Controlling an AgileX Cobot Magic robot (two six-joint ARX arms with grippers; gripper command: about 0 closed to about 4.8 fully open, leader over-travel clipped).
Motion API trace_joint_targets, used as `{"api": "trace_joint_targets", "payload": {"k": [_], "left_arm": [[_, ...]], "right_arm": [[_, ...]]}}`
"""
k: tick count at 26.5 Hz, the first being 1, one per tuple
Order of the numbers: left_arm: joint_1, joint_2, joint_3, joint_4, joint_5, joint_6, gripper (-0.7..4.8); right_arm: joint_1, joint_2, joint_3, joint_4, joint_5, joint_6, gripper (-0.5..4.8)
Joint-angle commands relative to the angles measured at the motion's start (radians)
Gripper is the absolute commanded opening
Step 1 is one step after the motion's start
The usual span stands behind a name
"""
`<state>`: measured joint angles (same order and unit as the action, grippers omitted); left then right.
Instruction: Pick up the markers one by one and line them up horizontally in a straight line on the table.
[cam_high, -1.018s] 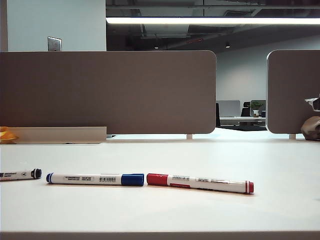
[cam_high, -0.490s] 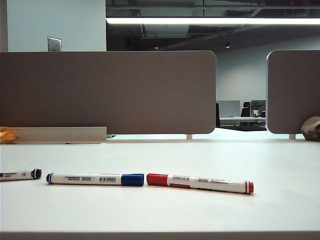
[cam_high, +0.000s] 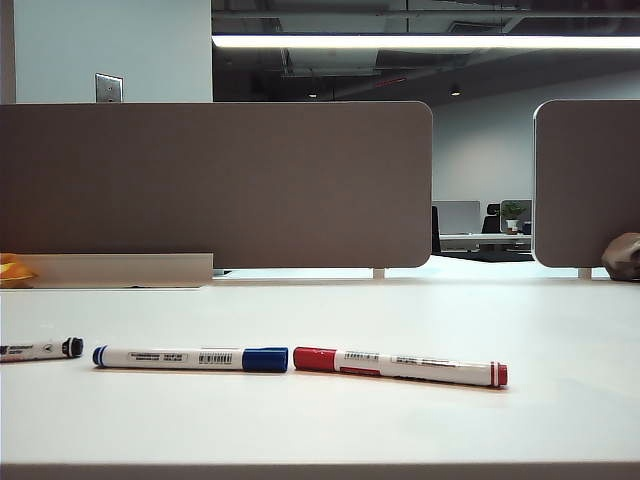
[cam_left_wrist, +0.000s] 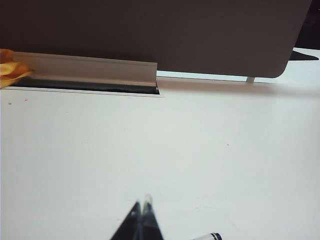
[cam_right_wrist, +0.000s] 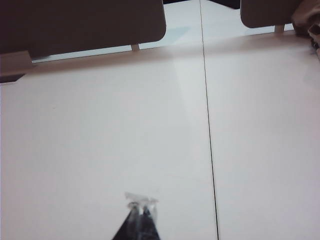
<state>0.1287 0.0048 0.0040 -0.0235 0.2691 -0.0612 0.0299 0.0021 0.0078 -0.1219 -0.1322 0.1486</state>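
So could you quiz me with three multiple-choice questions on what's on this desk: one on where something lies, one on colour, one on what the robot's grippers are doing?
1. Where does the blue marker lie?
A. left of the red marker
B. right of it
C. across it

2. What colour is the cap on the marker at the left edge?
A. green
B. black
C. orange

3. How do the left gripper and right gripper stand?
A. each holds a marker
B. both wide open
C. both shut, empty

Answers: 1 A, caps nearly meet end to end. 2 B, its tip shows black. 3 C, fingertips pressed together above bare table.
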Motion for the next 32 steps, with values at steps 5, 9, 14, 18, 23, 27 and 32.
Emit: {"api": "trace_joint_targets", "payload": {"k": [5,9,14,18,23,27,32], "left_arm": [[0.001,0.001,0.003,0.010,-0.011,0.002,-0.05],[0.002,0.001,0.003,0.010,-0.182,0.005,-0.05],[0.001,0.001,0.003,0.002,-0.227,0.066,-0.05],[0.001,0.001,0.003,0.001,-0.190,0.060,-0.05],[0.001,0.001,0.003,-0.024,-0.175,0.061,-0.05],[0.001,0.001,0.003,-0.044,-0.175,0.061,-0.05],[0.001,0.001,0.003,-0.090,-0.175,0.061,-0.05]], "right_arm": [[0.002,0.000,-0.007,0.001,0.000,-0.073,-0.01],[0.002,0.000,-0.007,-0.018,0.003,-0.127,-0.01],[0.002,0.000,-0.007,-0.016,0.003,-0.127,-0.01],[0.002,0.000,-0.007,-0.016,0.003,-0.127,-0.01],[0.002,0.000,-0.007,-0.016,0.002,-0.127,-0.01],[0.002,0.000,-0.007,-0.016,0.002,-0.127,-0.01],[0.002,0.000,-0.007,-0.016,0.002,-0.127,-0.01]]}}
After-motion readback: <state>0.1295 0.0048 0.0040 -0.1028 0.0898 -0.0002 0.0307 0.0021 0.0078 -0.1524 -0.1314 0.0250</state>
